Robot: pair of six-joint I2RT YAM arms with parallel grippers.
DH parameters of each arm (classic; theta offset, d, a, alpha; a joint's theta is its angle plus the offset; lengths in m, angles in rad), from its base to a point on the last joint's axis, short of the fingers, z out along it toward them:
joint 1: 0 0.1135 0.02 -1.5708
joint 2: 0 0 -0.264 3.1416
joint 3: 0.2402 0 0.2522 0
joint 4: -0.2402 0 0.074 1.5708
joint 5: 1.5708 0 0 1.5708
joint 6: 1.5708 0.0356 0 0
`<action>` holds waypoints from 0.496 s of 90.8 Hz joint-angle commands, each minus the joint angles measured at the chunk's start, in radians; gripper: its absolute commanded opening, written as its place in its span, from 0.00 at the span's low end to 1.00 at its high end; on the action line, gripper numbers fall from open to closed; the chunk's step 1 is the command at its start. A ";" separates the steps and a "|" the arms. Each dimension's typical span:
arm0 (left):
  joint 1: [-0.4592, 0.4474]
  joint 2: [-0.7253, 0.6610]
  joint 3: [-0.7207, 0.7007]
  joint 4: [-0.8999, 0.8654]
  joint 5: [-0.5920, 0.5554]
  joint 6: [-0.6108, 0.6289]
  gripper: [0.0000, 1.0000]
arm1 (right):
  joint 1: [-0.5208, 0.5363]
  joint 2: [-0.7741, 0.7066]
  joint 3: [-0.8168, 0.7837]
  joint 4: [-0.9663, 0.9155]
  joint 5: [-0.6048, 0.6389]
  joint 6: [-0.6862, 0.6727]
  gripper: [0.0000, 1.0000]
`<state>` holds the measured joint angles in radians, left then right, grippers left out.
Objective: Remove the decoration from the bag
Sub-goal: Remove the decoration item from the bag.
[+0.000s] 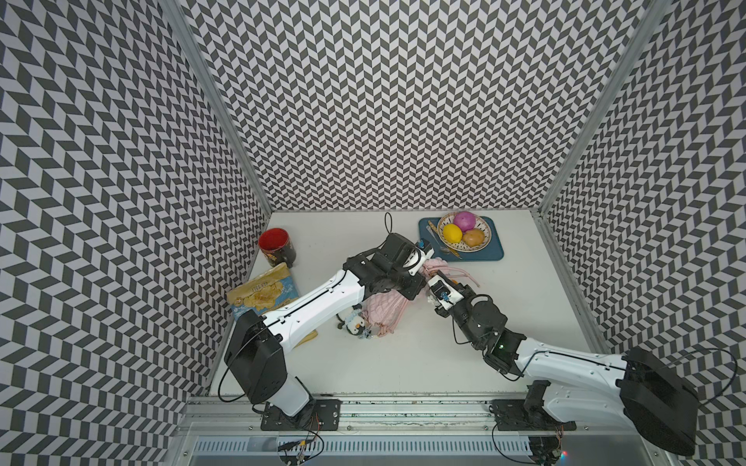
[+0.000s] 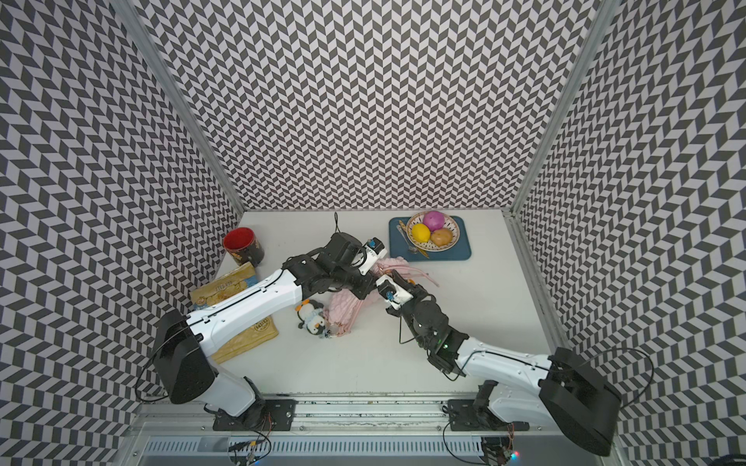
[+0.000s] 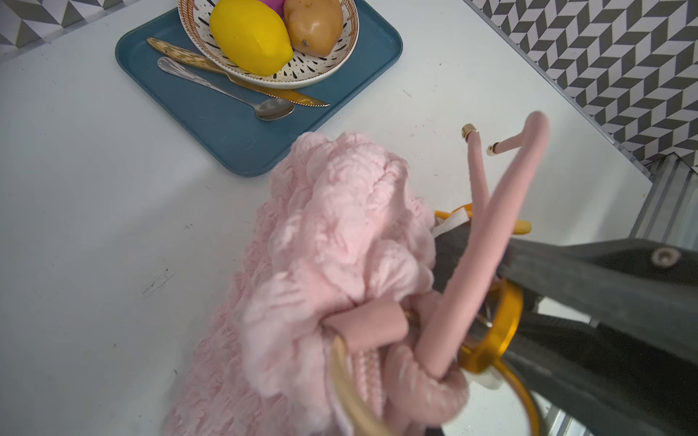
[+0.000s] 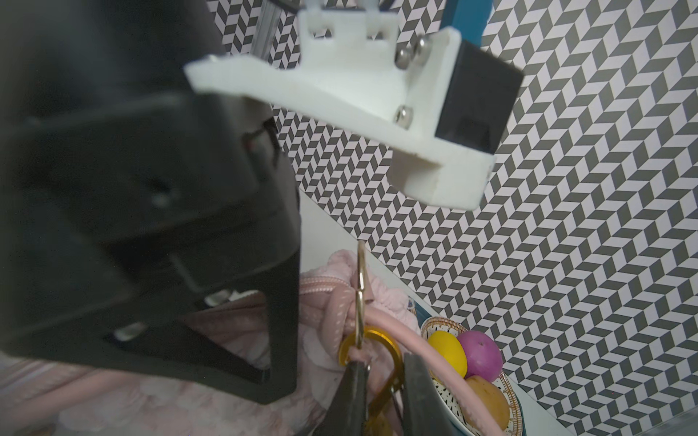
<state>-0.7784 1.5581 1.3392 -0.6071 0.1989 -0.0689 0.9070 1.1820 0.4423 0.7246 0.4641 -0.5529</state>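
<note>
The pale pink quilted bag (image 1: 381, 308) (image 2: 347, 310) (image 3: 332, 234) lies mid-table, its far end lifted between both arms. My left gripper (image 1: 420, 268) (image 2: 373, 268) is shut on that end's fabric beside a gold ring (image 3: 351, 385) (image 4: 360, 287). A gold carabiner (image 3: 498, 332) (image 4: 381, 339) hangs on the ring, and my right gripper (image 4: 383, 385) (image 1: 431, 278) is shut on it. Of the decoration there, only a yellow-and-white bit (image 3: 453, 219) shows behind the right fingers. A penguin plush charm (image 1: 356, 324) (image 2: 313, 320) lies against the bag's near end.
A blue tray (image 1: 494, 252) (image 3: 226, 132) just beyond the bag holds a patterned fruit bowl (image 1: 486, 238), a spoon and a knife. A red cup (image 1: 276, 244) and a chips packet (image 1: 264, 296) sit at the left, the packet partly under the left arm. Pink cord ends (image 3: 472, 158) trail rightwards.
</note>
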 commanded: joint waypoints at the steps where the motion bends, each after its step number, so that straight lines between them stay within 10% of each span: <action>1: -0.005 -0.002 0.021 -0.012 0.012 0.013 0.00 | -0.018 -0.028 0.019 0.040 0.023 0.034 0.18; 45: -0.005 -0.002 0.020 -0.011 0.009 0.018 0.00 | -0.019 -0.015 0.030 0.065 0.000 0.105 0.12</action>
<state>-0.7784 1.5581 1.3392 -0.6075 0.1986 -0.0673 0.9020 1.1786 0.4423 0.7258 0.4500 -0.4812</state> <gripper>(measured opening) 0.144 0.149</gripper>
